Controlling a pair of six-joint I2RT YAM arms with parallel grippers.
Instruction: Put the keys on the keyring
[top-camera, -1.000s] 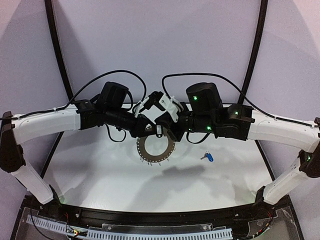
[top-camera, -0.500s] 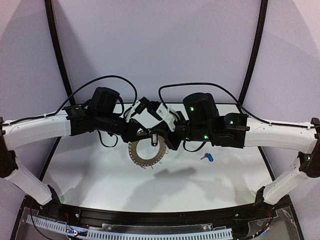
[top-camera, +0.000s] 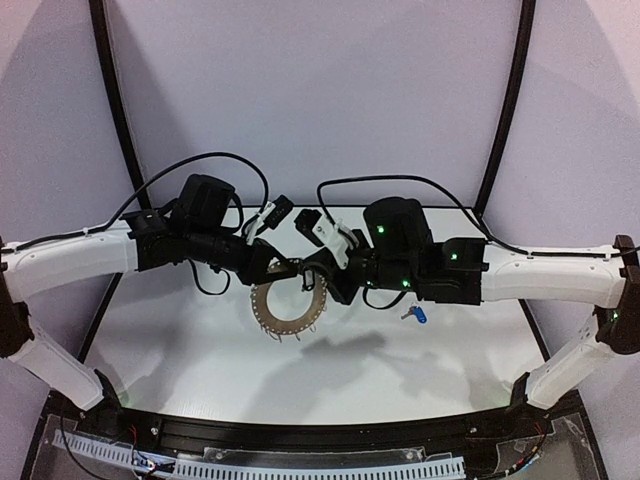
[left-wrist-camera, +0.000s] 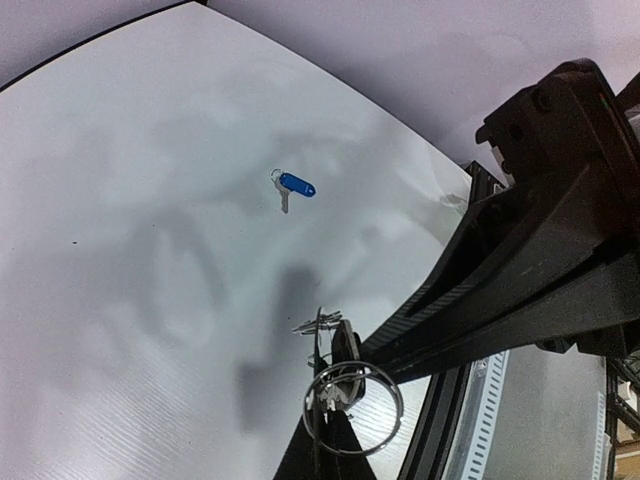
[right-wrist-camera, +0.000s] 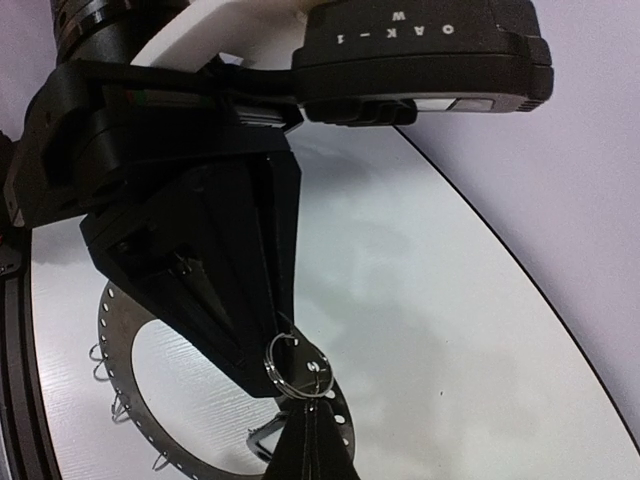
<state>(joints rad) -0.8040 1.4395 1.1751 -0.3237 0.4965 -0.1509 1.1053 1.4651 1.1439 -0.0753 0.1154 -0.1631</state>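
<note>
The dark grey keyring (top-camera: 288, 324) hangs above the table's middle with both grippers at its far rim. My left gripper (top-camera: 283, 268) is shut on that rim; in the left wrist view the keyring (left-wrist-camera: 320, 345) rises edge-on from the gripper (left-wrist-camera: 328, 412). My right gripper (top-camera: 312, 278) is shut on a key's small silver split ring (right-wrist-camera: 268, 366), pressed against the keyring (right-wrist-camera: 113, 340) just above the gripper (right-wrist-camera: 306, 410). The same split ring (left-wrist-camera: 400, 404) shows in the left wrist view. The blue-tagged key (top-camera: 416, 314) lies loose on the table (left-wrist-camera: 295, 184).
The two arms meet tip to tip over the white table (top-camera: 200, 350). The right arm's dark body (left-wrist-camera: 540, 250) fills the right of the left wrist view. The left arm's black wrist fills the upper left of the right wrist view.
Both grippers have shifted left and slightly lower together, carrying the keyring with them. The blue-tagged key has stayed where it was.
</note>
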